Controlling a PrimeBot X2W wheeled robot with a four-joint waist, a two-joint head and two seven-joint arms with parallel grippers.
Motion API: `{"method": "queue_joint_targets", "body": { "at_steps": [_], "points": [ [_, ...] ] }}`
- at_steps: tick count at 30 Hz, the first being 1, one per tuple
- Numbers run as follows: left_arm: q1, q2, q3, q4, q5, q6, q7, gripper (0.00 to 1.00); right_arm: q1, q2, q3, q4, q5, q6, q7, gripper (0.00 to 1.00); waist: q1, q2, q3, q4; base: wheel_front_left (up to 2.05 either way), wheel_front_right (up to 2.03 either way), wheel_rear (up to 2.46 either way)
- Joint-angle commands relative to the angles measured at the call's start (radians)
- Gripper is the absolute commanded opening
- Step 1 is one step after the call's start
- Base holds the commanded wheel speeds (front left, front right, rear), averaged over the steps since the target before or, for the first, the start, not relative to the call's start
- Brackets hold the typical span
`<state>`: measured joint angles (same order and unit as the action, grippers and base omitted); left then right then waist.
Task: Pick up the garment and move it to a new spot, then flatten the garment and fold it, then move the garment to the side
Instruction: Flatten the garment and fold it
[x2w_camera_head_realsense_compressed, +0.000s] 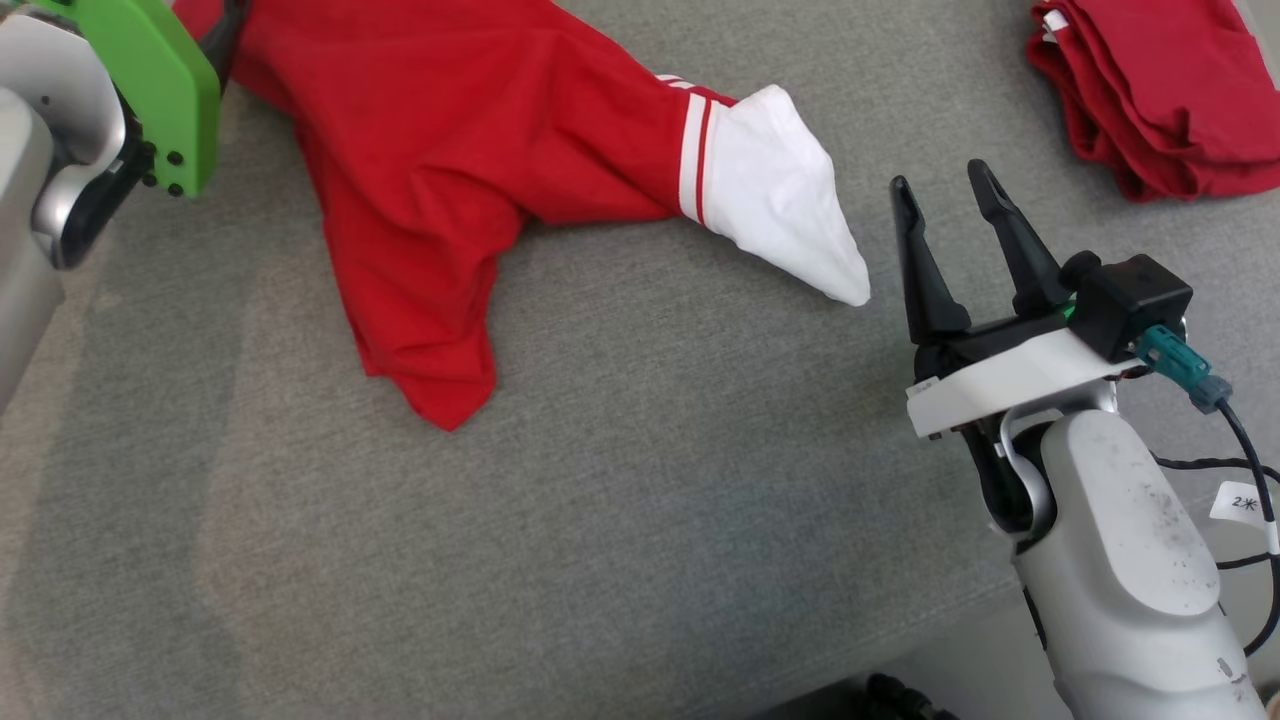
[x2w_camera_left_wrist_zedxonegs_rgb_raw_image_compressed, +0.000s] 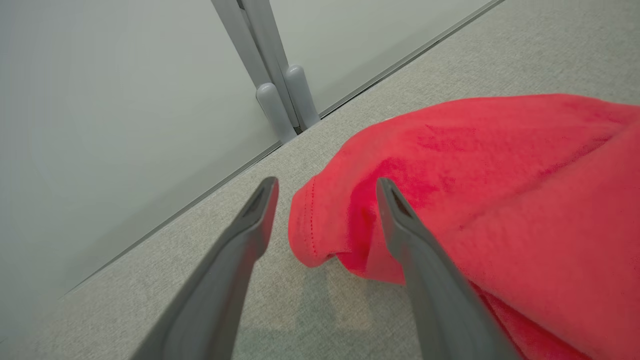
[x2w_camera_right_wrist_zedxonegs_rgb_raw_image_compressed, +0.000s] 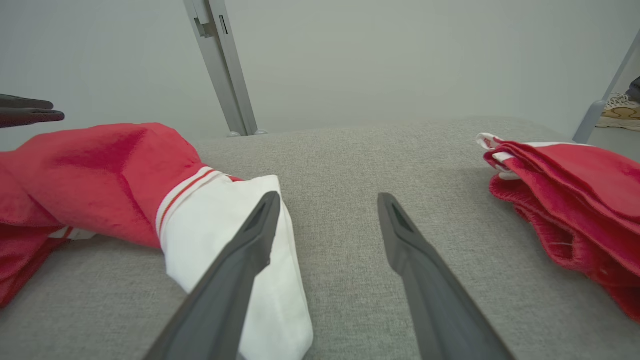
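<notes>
The garment (x2w_camera_head_realsense_compressed: 450, 150) is red with a striped white sleeve end (x2w_camera_head_realsense_compressed: 780, 200). It lies crumpled on the grey fabric surface (x2w_camera_head_realsense_compressed: 650, 480), running off the top of the head view. My left gripper (x2w_camera_left_wrist_zedxonegs_rgb_raw_image_compressed: 325, 189) is open, low over the surface, and a hemmed edge of the garment (x2w_camera_left_wrist_zedxonegs_rgb_raw_image_compressed: 320, 235) lies between its fingers without being pinched. My right gripper (x2w_camera_head_realsense_compressed: 945, 185) is open too, just right of the sleeve tip. In the right wrist view the white sleeve (x2w_camera_right_wrist_zedxonegs_rgb_raw_image_compressed: 225, 225) lies beside the left finger (x2w_camera_right_wrist_zedxonegs_rgb_raw_image_compressed: 250, 245), with bare surface between the jaws.
A second red garment (x2w_camera_head_realsense_compressed: 1160, 90), folded in a pile, lies at the far right (x2w_camera_right_wrist_zedxonegs_rgb_raw_image_compressed: 575, 190). A pale wall with a grey upright post (x2w_camera_left_wrist_zedxonegs_rgb_raw_image_compressed: 270, 75) borders the surface's far edge. A shoe (x2w_camera_right_wrist_zedxonegs_rgb_raw_image_compressed: 620, 107) shows beyond the right corner.
</notes>
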<state>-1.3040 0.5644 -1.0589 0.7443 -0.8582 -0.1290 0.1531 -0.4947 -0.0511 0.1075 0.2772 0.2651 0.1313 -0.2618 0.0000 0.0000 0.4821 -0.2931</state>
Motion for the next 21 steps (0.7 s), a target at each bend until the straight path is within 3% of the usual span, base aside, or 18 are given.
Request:
{"method": "queue_joint_targets", "body": {
  "at_steps": [1, 10, 11, 12, 13, 21],
  "points": [
    [-0.021, 0.014, -0.017, 0.002, -0.014, -0.003, -0.001, 1.00, -0.011, -0.001, 0.003, -0.009, 0.007, -0.001, -0.004, 1.00, 0.0000, 0.0000, 0.047, -0.047, 0.00, 0.00, 0.00],
    [-0.039, 0.031, -0.110, 0.079, -0.095, -0.003, 0.004, 1.00, -0.018, -0.001, 0.011, -0.011, 0.006, -0.001, -0.005, 1.00, 0.0000, 0.0000, 0.075, -0.072, 0.00, 0.00, 0.00],
    [-0.038, 0.027, -0.110, 0.093, -0.101, -0.003, -0.002, 0.79, -0.018, -0.001, 0.007, -0.012, 0.004, -0.001, -0.005, 1.00, 0.0000, 0.0000, 0.076, -0.070, 0.00, 0.00, 0.00],
    [-0.034, 0.022, -0.124, 0.102, -0.098, -0.003, -0.005, 0.30, -0.017, -0.001, 0.004, -0.012, 0.002, -0.001, -0.005, 1.00, 0.0000, 0.0000, 0.076, -0.067, 0.00, 0.00, 0.00],
    [-0.029, 0.018, -0.131, 0.109, -0.101, -0.003, -0.008, 0.00, -0.017, -0.001, 0.002, -0.011, -0.001, -0.001, -0.004, 1.00, 0.0000, 0.0000, 0.074, -0.065, 0.00, 0.00, 0.00],
    [-0.045, -0.037, -0.138, 0.150, -0.122, -0.003, -0.161, 0.00, -0.019, -0.002, -0.033, 0.009, -0.032, -0.001, -0.005, 1.00, 0.0000, 0.0000, 0.023, -0.014, 0.00, 0.00, 0.00]
  ]
}}
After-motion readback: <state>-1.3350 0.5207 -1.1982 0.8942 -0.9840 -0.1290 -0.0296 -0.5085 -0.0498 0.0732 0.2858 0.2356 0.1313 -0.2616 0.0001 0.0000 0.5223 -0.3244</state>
